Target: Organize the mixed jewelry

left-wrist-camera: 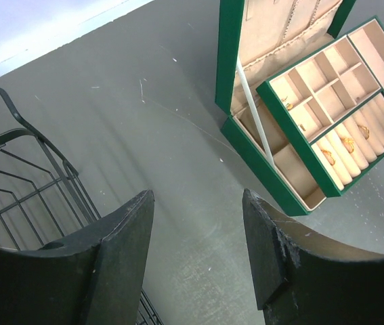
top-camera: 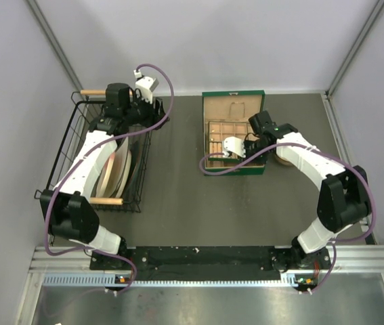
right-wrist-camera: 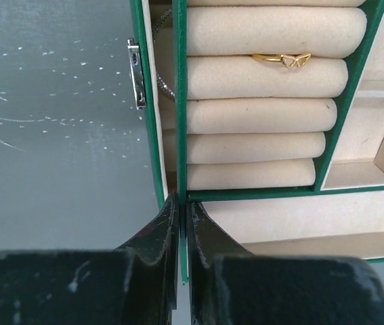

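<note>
- I'm watching my right gripper (right-wrist-camera: 181,203) clenching the green corner rim of the tray (right-wrist-camera: 181,101) in the jewelry box (top-camera: 232,100).
- A gold ring (right-wrist-camera: 283,59) is sitting between two cushion rolls, at 1 o'clock from those fingers.
- My left gripper (left-wrist-camera: 197,200) is hanging released, gripping nothing, above the table (left-wrist-camera: 144,135) beside the wire basket (left-wrist-camera: 22,169).
- From there I'm counting three gold rings (left-wrist-camera: 349,143) lying in the rolls at 2 o'clock.

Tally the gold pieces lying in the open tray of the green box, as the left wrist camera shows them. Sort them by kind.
Rings: 3
Small studs: 2
Total: 5
</note>
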